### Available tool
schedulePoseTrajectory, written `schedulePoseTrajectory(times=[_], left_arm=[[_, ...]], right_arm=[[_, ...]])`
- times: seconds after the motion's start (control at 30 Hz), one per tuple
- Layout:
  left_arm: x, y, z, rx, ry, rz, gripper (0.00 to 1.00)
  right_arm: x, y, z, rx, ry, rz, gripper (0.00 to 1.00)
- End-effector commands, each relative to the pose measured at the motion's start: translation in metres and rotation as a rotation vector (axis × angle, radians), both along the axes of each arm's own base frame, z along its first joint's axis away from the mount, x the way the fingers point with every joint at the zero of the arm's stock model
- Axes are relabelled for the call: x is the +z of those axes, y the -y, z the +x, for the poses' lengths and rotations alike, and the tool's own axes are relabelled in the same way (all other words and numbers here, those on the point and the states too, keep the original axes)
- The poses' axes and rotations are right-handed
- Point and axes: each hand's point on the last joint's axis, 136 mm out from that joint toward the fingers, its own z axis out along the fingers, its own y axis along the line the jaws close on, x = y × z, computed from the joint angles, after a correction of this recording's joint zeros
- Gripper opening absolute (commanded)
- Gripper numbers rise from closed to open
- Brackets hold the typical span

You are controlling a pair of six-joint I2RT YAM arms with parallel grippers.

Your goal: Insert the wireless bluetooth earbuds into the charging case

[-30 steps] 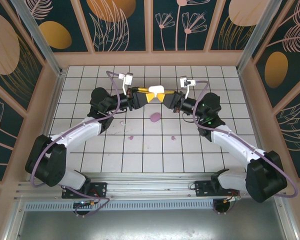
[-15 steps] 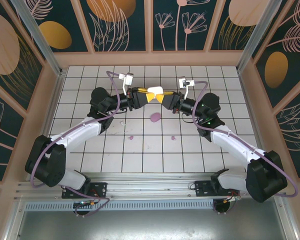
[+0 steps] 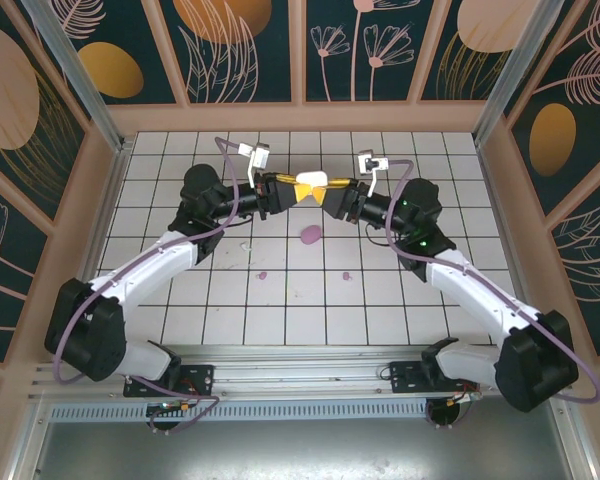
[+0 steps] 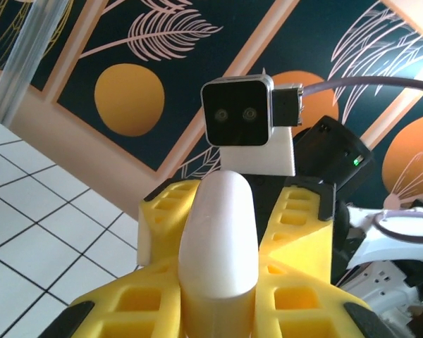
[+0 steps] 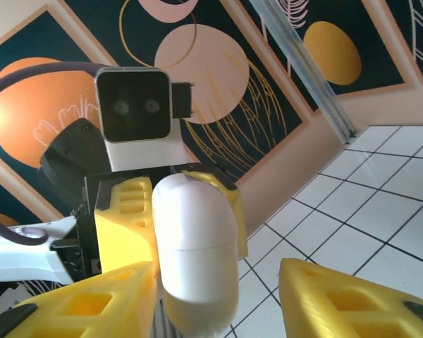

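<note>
- White case point(image 3: 313, 179), count one: it was held clear of the bench point(image 3: 300, 320), above the far middle, between the left gripper point(image 3: 300, 189) and the right gripper point(image 3: 328, 194).
- The left gripper's yellow fingers point(image 4: 120, 313) were pressed onto the white case from both sides, pinching it. In the left wrist view its rounded end stood up past the fingertips.
- The right gripper's jaws were spread. In the right wrist view one finger lay against or just beside the case, and I could not tell which. The other finger point(image 5: 338, 296) stood apart from it, with tiles showing in the gap.
- A fine seam line ran across the white case in the right wrist view, and the two halves sat together.
- Purple case point(image 3: 309, 235), count one: it lay on the bench near the middle, on the near side of the grippers, with nothing touching it.
- Pale purple earbuds, count two: one point(image 3: 262, 275) lay towards the left arm and one point(image 3: 347, 274) towards the right. Both were loose on the tiles, closer to the near edge than the purple case, and well apart from each other and from both cases.
- White speck point(image 3: 243, 244), count one: it lay on the bench beside the left forearm and was too small to identify.
</note>
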Motion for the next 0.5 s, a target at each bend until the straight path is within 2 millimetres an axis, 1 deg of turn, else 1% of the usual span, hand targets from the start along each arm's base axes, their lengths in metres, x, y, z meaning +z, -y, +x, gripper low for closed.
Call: schedulePoseTrajectory(times=[0.0,0.1,0.2,0.27,0.33,0.4,0.43,0.47], left_arm=[[0.001,-0.005,-0.005,0.031,0.089,0.112,0.0],[-0.02,-0.012,0.003,0.107,0.1,0.236,0.0],[-0.031,-0.025,0.008,0.191,0.148,0.322,0.0],[-0.035,-0.031,0.004,0.209,0.207,0.359,0.0],[-0.039,-0.04,0.001,0.242,0.269,0.399,0.0],[-0.042,-0.05,-0.003,0.282,0.34,0.443,0.0],[-0.039,-0.054,-0.006,0.291,0.382,0.454,0.0],[-0.048,-0.058,-0.012,0.29,0.409,0.476,0.0]], right_arm=[[0.02,0.017,-0.003,-0.089,0.118,-0.055,0.56],[0.02,0.026,-0.005,-0.11,0.132,-0.083,0.59],[0.019,0.031,-0.007,-0.132,0.154,-0.132,0.62],[0.016,0.034,-0.009,-0.141,0.184,-0.168,0.65],[0.011,0.033,-0.015,-0.121,0.231,-0.197,0.67],[0.007,0.029,-0.022,-0.085,0.261,-0.218,0.69],[0.005,0.027,-0.025,-0.069,0.271,-0.227,0.7],[0.002,0.023,-0.028,-0.047,0.276,-0.238,0.7]])
